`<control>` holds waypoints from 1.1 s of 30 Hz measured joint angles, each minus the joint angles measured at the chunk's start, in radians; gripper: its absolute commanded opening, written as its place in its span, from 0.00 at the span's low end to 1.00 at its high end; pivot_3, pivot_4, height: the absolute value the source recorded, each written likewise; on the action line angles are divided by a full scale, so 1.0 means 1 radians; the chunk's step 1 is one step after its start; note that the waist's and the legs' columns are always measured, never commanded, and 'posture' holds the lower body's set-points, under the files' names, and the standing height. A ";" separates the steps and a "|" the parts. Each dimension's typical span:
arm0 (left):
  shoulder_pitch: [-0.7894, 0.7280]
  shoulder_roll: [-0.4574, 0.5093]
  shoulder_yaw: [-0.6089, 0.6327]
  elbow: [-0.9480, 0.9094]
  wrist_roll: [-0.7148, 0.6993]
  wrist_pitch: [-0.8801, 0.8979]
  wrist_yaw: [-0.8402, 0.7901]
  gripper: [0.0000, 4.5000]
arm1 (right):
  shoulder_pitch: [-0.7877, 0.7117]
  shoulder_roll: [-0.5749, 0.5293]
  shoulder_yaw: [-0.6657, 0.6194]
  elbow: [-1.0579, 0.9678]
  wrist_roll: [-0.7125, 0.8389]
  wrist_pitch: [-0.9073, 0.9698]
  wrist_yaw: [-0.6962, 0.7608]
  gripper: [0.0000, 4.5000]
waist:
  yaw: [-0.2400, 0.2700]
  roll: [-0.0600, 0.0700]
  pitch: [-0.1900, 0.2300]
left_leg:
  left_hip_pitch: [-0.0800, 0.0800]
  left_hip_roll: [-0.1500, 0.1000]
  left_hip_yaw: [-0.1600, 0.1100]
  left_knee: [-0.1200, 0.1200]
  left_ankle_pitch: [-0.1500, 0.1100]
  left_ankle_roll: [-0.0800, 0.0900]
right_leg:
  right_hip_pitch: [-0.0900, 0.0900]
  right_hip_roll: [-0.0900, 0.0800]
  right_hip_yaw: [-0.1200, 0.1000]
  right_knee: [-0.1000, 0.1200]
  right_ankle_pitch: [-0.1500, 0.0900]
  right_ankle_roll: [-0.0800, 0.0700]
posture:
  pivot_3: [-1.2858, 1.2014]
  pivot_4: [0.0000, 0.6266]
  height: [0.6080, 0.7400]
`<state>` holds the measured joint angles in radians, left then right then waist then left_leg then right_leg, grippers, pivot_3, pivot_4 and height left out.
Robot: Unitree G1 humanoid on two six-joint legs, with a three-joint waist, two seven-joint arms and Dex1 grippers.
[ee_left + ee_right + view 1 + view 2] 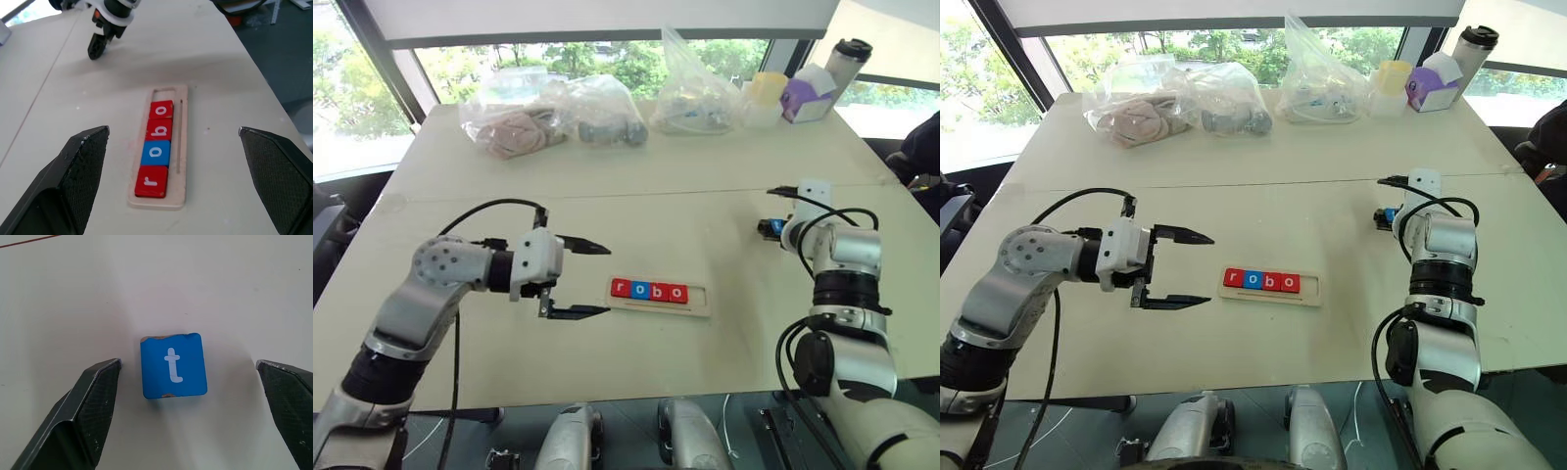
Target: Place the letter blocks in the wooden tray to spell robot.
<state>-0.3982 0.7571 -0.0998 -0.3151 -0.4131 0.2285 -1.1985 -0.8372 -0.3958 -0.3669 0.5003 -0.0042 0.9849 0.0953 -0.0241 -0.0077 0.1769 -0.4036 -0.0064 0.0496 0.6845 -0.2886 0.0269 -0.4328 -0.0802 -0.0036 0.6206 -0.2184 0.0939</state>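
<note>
— While my left hand (pixel 592 279) hangs at centre left of the head view with its two fingers spread wide and nothing between them, where do the letters stand?

— Four letter blocks (pixel 649 290) sit side by side in the wooden tray (pixel 699 304) just right of that hand, near the middle of the frame: red r, blue o, red b, red o. The slot at the tray's right end is bare wood.

— And the last one?

— The blue t block (pixel 172 364) lies flat on the worktop (pixel 705 215) at centre right, well apart from the tray. My right hand (pixel 188 401) points down over it; its fingers (pixel 93 406) stand apart, one on each side of the block, touching neither edge.

— Anything else on the worktop?

— Along the far edge, at the top of the frame: clear plastic bags (pixel 553 113), and a tumbler (pixel 844 61) at upper right.
</note>
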 measured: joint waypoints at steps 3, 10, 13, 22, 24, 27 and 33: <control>0.000 0.000 0.000 0.002 -0.001 -0.001 0.002 1.00 | -0.012 0.001 0.020 0.017 0.017 -0.003 0.002 0.46 | -0.002 0.000 0.000 | 0.000 0.000 0.000 0.000 0.000 0.000 | 0.000 0.000 0.000 0.000 0.000 0.000 | 0.52 0.24 1.00; 0.000 0.006 0.009 0.024 -0.006 0.001 0.003 1.00 | -0.025 -0.016 0.055 0.030 0.030 0.013 0.002 0.25 | 0.003 0.000 0.000 | 0.000 0.000 0.000 0.000 0.000 0.000 | 0.001 0.000 0.000 0.000 0.000 0.000 | 0.52 0.24 1.00; 0.000 0.006 0.009 0.031 -0.006 0.009 0.010 1.00 | 0.001 -0.034 0.083 -0.040 0.037 0.076 0.028 0.25 | 0.006 0.000 0.000 | -0.001 0.000 -0.001 -0.001 0.000 0.000 | 0.000 0.000 0.000 0.000 0.000 0.000 | 0.52 0.24 1.00; 0.008 0.008 0.017 0.040 -0.011 0.028 0.021 1.00 | 0.270 -0.213 0.187 -0.767 0.240 0.586 0.219 0.25 | 0.010 0.000 0.000 | -0.004 0.000 -0.002 -0.001 -0.001 0.001 | -0.004 0.000 -0.001 -0.001 0.000 0.000 | 0.52 0.24 1.00; 0.007 0.007 0.017 0.047 -0.010 0.028 0.020 1.00 | 0.367 -0.220 0.188 -0.894 0.310 0.618 0.231 0.25 | 0.011 0.000 0.000 | -0.004 0.000 -0.003 -0.001 -0.001 0.001 | -0.003 0.000 -0.001 -0.001 0.000 0.000 | 0.52 0.24 1.00; 0.006 0.006 0.017 0.064 -0.009 0.023 0.019 1.00 | 0.493 -0.220 0.184 -1.035 0.417 0.622 0.222 0.25 | 0.012 0.000 0.000 | -0.004 0.000 -0.002 -0.001 0.000 0.001 | -0.003 0.000 -0.001 -0.001 0.000 0.000 | 0.52 0.24 1.00; 0.004 0.004 0.016 0.068 -0.008 0.018 0.010 1.00 | 0.586 -0.262 0.176 -1.123 0.504 0.622 0.148 0.25 | 0.012 -0.001 0.000 | -0.004 0.000 -0.001 0.000 0.000 0.001 | -0.002 0.000 -0.001 -0.003 -0.002 -0.002 | 0.52 0.24 1.00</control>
<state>-0.3937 0.7609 -0.0841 -0.2469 -0.4208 0.2470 -1.1884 -0.2515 -0.6573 -0.1911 -0.6232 0.5002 1.6073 0.2436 -0.0123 -0.0083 0.1766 -0.4074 -0.0062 0.0481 0.6845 -0.2891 0.0277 -0.4353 -0.0807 -0.0043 0.6178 -0.2200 0.0915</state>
